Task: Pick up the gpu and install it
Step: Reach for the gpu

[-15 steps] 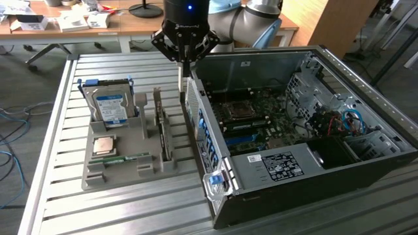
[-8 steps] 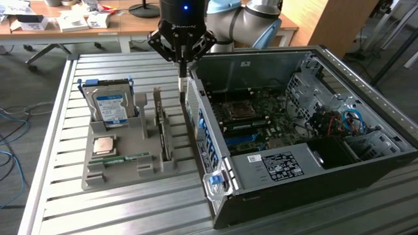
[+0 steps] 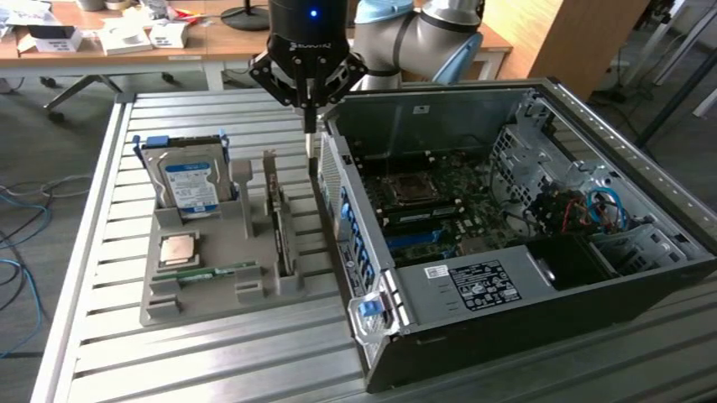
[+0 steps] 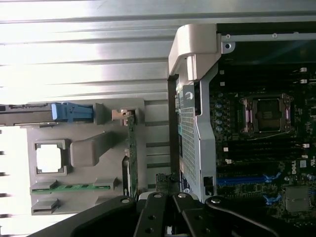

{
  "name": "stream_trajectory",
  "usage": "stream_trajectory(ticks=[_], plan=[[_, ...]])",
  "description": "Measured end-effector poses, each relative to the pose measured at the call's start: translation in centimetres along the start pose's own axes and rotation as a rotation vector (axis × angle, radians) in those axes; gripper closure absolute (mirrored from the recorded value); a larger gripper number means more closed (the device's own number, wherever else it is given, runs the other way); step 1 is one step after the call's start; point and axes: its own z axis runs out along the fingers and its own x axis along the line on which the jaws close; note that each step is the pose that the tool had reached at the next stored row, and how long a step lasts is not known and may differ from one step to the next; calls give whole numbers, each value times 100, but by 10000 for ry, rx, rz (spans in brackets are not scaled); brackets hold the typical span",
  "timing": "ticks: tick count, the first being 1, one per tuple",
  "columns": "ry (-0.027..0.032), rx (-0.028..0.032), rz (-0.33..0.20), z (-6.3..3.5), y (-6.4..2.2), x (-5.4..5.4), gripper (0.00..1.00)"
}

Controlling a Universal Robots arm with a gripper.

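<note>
Slatted table, gpu in tray — drive label unreadable

From high, obliquely down over parts tray and open computer case; from wrist, nearer, straight down on both.

No print is legible on the hard drive label or the computer's sticker.

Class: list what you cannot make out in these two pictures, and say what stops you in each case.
- Gpu face: nearly edge-on in both views.
- Fingers: tips blend into the case edge in the exterior view; contact unclear.
- Hard drive label text: too small, exterior view.
- The case: partly cut off by the wrist view's edge.
</note>
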Motion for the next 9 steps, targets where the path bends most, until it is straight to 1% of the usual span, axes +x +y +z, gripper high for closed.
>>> stream_trajectory(ticks=[9], plan=[[0,0,0,1,-1,24,89]])
